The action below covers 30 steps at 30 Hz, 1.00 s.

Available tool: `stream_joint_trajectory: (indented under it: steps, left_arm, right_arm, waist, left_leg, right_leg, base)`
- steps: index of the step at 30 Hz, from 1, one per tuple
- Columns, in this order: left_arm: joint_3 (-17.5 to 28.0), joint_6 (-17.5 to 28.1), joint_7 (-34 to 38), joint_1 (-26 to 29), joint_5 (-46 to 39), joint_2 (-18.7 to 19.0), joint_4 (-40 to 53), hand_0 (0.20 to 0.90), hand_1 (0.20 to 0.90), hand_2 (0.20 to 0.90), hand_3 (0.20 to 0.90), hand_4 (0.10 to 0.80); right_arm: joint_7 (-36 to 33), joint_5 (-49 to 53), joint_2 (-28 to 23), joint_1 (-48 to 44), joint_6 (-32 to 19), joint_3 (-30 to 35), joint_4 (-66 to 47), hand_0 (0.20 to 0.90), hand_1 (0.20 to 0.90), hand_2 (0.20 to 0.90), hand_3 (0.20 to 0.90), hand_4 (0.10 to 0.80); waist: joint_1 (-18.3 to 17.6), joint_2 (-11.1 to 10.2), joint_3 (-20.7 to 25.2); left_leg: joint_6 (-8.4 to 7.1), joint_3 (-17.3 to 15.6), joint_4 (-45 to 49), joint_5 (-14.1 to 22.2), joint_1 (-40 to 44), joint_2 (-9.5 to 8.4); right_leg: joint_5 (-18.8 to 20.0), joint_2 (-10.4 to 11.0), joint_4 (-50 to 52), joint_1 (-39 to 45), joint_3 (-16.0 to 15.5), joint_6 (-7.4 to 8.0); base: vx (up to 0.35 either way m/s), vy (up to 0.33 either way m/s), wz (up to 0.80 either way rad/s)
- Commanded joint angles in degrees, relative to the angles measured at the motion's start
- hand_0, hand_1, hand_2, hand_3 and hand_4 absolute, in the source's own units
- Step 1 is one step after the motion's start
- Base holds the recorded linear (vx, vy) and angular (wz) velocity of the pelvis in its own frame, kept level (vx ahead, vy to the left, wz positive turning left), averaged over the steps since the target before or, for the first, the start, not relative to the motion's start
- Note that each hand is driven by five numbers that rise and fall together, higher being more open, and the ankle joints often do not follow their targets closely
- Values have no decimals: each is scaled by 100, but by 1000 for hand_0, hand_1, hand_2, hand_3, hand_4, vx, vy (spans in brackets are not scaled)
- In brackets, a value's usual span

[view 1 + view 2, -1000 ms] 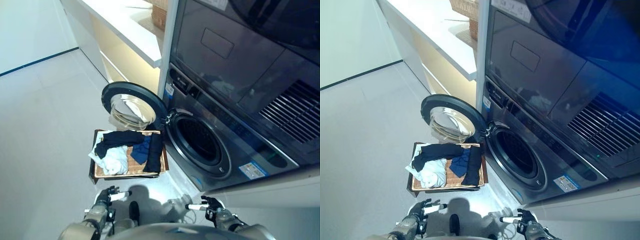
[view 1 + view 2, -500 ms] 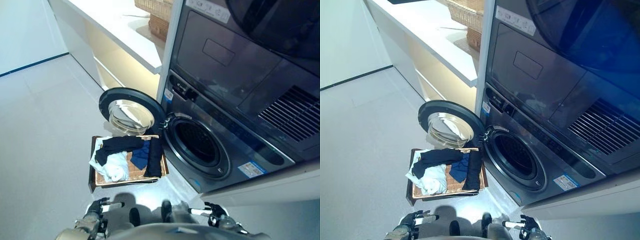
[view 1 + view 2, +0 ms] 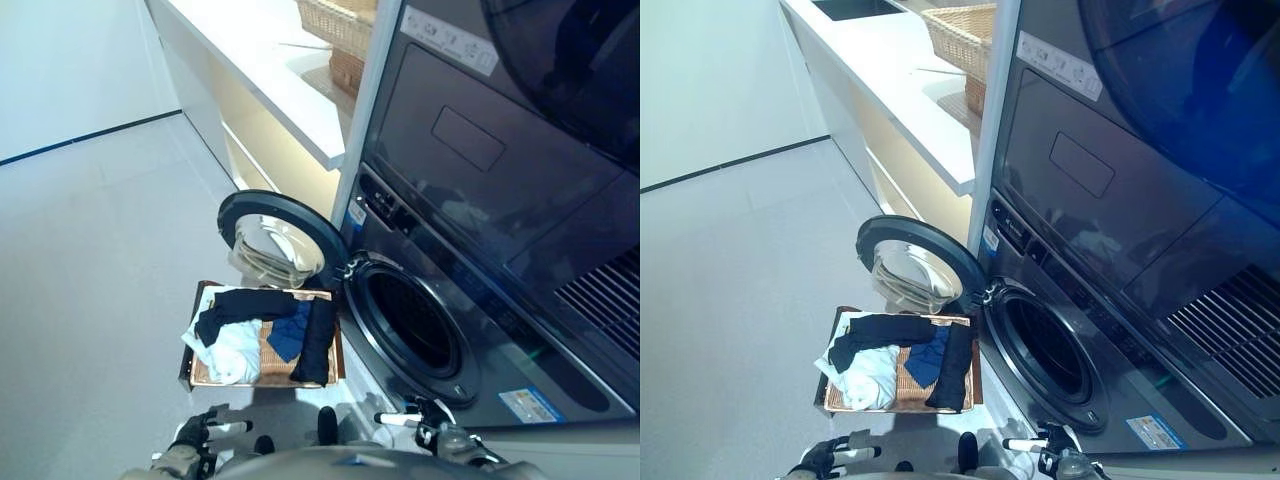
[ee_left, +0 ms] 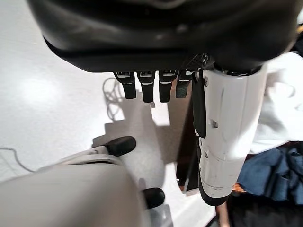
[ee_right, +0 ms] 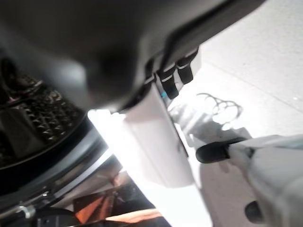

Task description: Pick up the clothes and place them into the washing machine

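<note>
A shallow wicker basket (image 3: pixel 271 363) rests on a low dark brown box (image 3: pixel 186 366) beside the washing machine (image 3: pixel 470 300). In it lie a black garment (image 3: pixel 245 303), a white garment (image 3: pixel 234 347), a blue garment (image 3: pixel 290 336) and a long black garment (image 3: pixel 318 342). The machine's round door (image 3: pixel 282 237) stands open behind the basket and the drum opening (image 3: pixel 410 322) is dark. My left hand (image 3: pixel 196 432) hangs low in front of the basket, open and empty. My right hand (image 3: pixel 432 433) hangs low below the drum opening, open and empty. The left wrist view shows the white garment (image 4: pixel 284 106) and the blue garment (image 4: pixel 267 176) past the thumb.
A white counter (image 3: pixel 268 72) runs along the wall to the left of the machine, with wicker baskets (image 3: pixel 345 20) on it. A dark dryer front (image 3: pixel 520 130) sits above the washing machine. Light grey floor (image 3: pixel 90 260) spreads to the left of the basket.
The whole picture has shifted, so the camera has moved. Both hands stay low and empty, and the clothes lie in the basket as before.
</note>
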<state>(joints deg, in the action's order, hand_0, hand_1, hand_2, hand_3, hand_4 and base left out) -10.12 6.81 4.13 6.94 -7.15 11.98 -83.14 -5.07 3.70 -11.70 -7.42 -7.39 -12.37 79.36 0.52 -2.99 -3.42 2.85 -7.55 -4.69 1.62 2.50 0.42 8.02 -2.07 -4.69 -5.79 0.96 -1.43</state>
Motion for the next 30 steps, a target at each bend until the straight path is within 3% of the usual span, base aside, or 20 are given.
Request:
stream_joint_trajectory:
  steps: [1,4,5,6,7,9,10,13,15,18,30]
  left_arm:
    - [-31,177,76,336,102,-53,-76,900,900,900,900,800]
    - [-94,207,116,457,11,-84,-14,900,900,900,900,800]
    - [-108,202,121,457,-8,-91,-21,900,900,900,900,800]
    - [-184,200,159,453,5,-120,-26,900,900,900,900,800]
    - [-185,200,159,453,5,-120,-26,900,900,900,900,800]
    - [-237,195,187,471,36,-106,-40,900,900,900,900,800]
    - [-260,210,175,430,92,-86,-24,900,900,900,900,800]
    - [-414,222,226,565,225,47,124,900,900,900,900,800]
    - [-400,270,322,645,289,194,161,900,900,900,900,800]
    - [-352,273,422,754,217,274,184,900,900,900,900,800]
    - [-480,279,461,566,79,40,186,900,900,900,900,800]
  right_arm:
    - [-114,-143,-191,-338,-110,-186,10,900,900,900,900,800]
    - [-160,-120,-247,-437,-135,-236,-54,900,900,900,900,800]
    - [-160,-114,-252,-457,-128,-240,-56,900,900,900,900,800]
    - [-205,-97,-274,-491,-118,-233,-64,900,900,900,900,800]
    - [-205,-97,-274,-490,-118,-233,-64,900,900,900,900,800]
    - [-240,-68,-286,-528,-114,-253,-92,900,900,900,900,800]
    - [-204,-136,-318,-554,-119,-346,-126,900,900,900,900,800]
    - [-329,-367,-401,-747,-105,-498,-362,900,900,900,900,800]
    - [-422,-654,-406,-1057,-85,-731,-752,900,900,900,900,800]
    - [-448,-638,-285,-1456,-50,-885,-858,900,900,900,900,800]
    - [-572,345,-119,-1648,-191,-597,-1154,900,900,900,900,800]
  waist:
    - [-13,1,-224]
    - [7,-164,-400]
    - [-24,-166,-347]
    - [-12,-168,-269]
    - [-15,-169,-268]
    - [-22,-127,-255]
    - [-23,-52,-227]
    - [-33,60,-232]
    - [27,88,-251]
    - [148,76,-313]
    - [272,61,-446]
  left_leg:
    - [-498,-173,290,-35,70,-31]
    - [-509,170,873,77,-434,-105]
    - [-503,194,653,7,-465,-41]
    - [-547,221,299,-316,-705,194]
    - [-547,224,293,-320,-703,192]
    - [-616,236,74,-541,-795,403]
    - [-592,266,36,-449,-696,431]
    - [-551,130,-31,-444,-689,340]
    - [-488,-102,-31,-357,-652,222]
    - [-458,-275,-31,-327,-598,206]
    - [-435,-196,-31,-299,-668,183]
  right_leg:
    - [-794,-37,577,412,273,297]
    - [-772,69,708,337,233,275]
    - [-772,85,680,326,230,299]
    - [-751,169,618,269,237,380]
    - [-753,171,618,269,233,381]
    - [-831,228,644,204,278,423]
    - [-912,186,753,188,379,426]
    - [-938,299,851,70,409,475]
    - [-750,456,705,52,556,613]
    - [-648,538,564,50,635,672]
    - [-615,659,355,51,458,701]
  base:
    - [-9,-105,6]
    - [-43,-61,28]
    - [29,65,45]
    - [39,76,28]
    - [25,108,20]
    - [41,147,15]
    - [84,203,6]
    - [16,234,-20]
    - [-29,263,-69]
    - [-36,141,-68]
    - [2,26,3]
